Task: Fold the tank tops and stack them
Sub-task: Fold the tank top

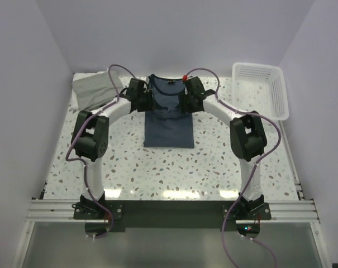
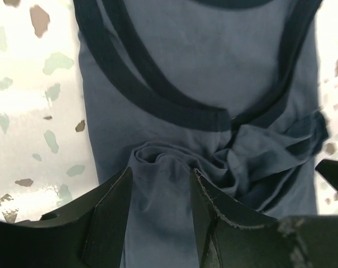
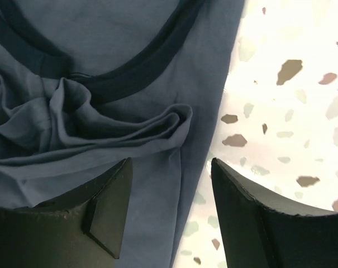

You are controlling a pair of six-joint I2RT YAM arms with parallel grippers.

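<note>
The navy blue tank top (image 1: 169,131) lies in the middle of the table as a narrow strip, neckline at the far end. My left gripper (image 1: 152,103) and right gripper (image 1: 184,103) are down on its upper part, side by side. In the left wrist view the open gripper (image 2: 160,173) straddles bunched navy cloth (image 2: 213,56) below the dark trim. In the right wrist view the open gripper (image 3: 171,162) straddles the top's right edge (image 3: 101,33), with wrinkles gathered ahead of the fingertips. The grey tank top (image 1: 93,89) lies folded flat at the far left corner.
A white plastic mesh basket (image 1: 280,95) stands at the far right. The speckled table (image 1: 129,167) is walled on three sides. Both arms arch over the table's middle, with purple cables looping above them.
</note>
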